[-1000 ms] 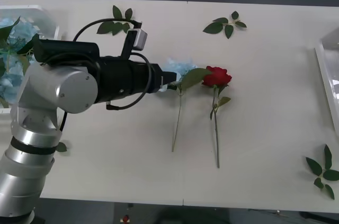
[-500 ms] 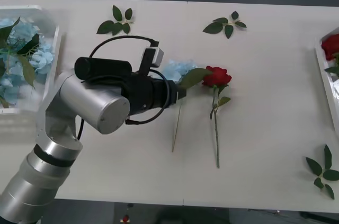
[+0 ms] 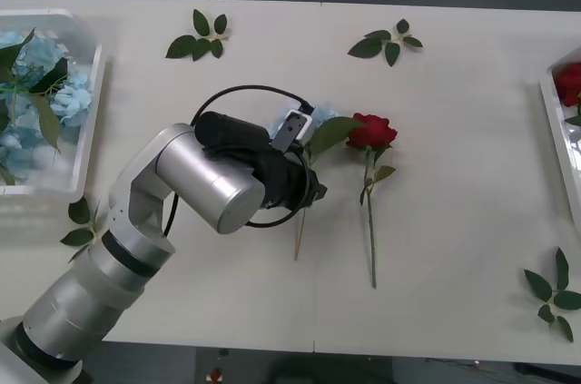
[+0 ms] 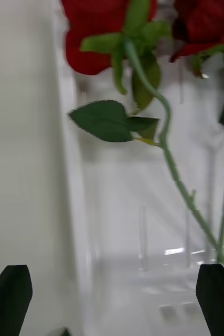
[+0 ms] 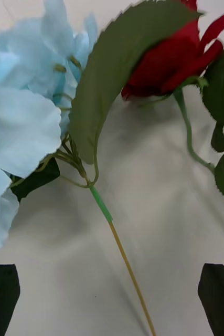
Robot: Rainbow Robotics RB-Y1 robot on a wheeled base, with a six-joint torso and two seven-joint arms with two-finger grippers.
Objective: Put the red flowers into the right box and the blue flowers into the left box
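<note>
The table [image 3: 454, 221] carries the left box [image 3: 86, 130] at its left edge, already with blue flowers inside, and the right box [image 3: 558, 143] at its right edge. In the middle lie one blue flower [image 5: 22, 121] and one red flower [image 3: 370, 132], heads almost touching. The left pincer [image 5: 112, 294] hangs released over the blue stem; this stem looks light and thin, so taking it just below the soft head seems safest. The right pincer [image 4: 112, 296], released, is over the right box.

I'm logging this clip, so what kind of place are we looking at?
Probably a robot lab's sorting bench: a plain white table with artificial flowers and leaf sprigs laid out, and plastic boxes at both ends.
</note>
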